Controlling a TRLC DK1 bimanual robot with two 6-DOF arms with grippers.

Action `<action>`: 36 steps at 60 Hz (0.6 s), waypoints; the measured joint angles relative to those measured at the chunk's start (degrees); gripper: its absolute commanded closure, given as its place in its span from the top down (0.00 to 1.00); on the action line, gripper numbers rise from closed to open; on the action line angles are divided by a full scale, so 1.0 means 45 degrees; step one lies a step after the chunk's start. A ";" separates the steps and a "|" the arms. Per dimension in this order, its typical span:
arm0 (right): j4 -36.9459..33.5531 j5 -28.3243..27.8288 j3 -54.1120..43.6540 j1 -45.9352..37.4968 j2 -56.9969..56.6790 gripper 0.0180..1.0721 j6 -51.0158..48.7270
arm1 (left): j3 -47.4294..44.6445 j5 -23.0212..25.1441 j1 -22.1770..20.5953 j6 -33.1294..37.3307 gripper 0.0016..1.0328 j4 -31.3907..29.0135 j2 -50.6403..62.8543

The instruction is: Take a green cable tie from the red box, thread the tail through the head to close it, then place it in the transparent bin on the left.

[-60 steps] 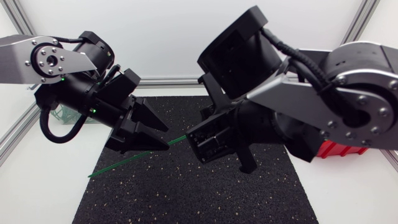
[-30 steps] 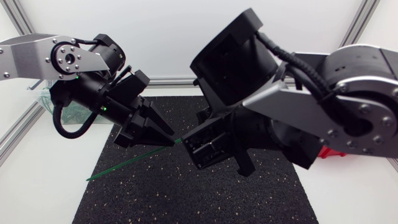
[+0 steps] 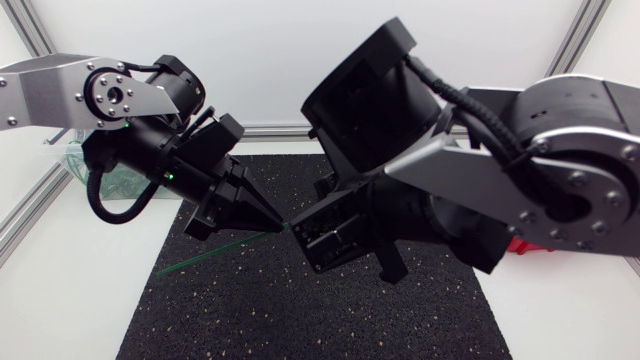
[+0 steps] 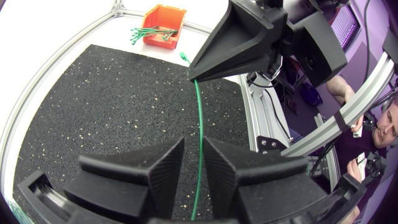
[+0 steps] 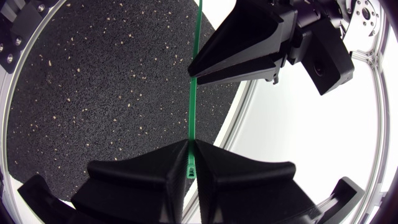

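Two grippers meet above the middle of the black mat (image 3: 300, 310), and one green cable tie (image 3: 215, 252) is strung between them. Our right gripper (image 5: 189, 148) is clamped on the tie just behind its head. Both fingers press on the strap from either side, and the small square head sits right behind the fingertips. From there the strap runs straight across a short gap to our left gripper (image 4: 194, 144), whose tips point at the right gripper's tips. The left fingers (image 4: 165, 165) stand a little apart. The strap passes through the narrow gap between them, closer to one finger than the other.

Beyond the left gripper the tail slants away toward the left side of the mat, and we cannot tell whether its end touches the mat. The tie is not looped, and the tail lies well apart from the head.

The red box (image 4: 165, 32) sits on the white table (image 3: 60, 310) just past the right edge of the mat, with green ties in it and poking over its rim. The clear bin (image 3: 70, 160) shows only partly behind our left arm, with something green inside.
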 measured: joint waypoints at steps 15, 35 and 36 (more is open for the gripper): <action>0.0049 0.0005 0.0000 0.0000 0.0000 0.13 0.0000 | 0.0000 0.0029 -0.0228 0.0097 0.06 -0.0005 0.0000; 0.0049 0.0049 0.0000 0.0000 0.0000 0.15 0.0000 | 0.0000 0.0083 -0.0228 0.0141 0.04 -0.0024 0.0000; 0.0053 0.0049 0.0000 0.0000 0.0000 0.16 0.0005 | 0.0000 0.0087 -0.0233 0.0141 0.04 -0.0034 0.0000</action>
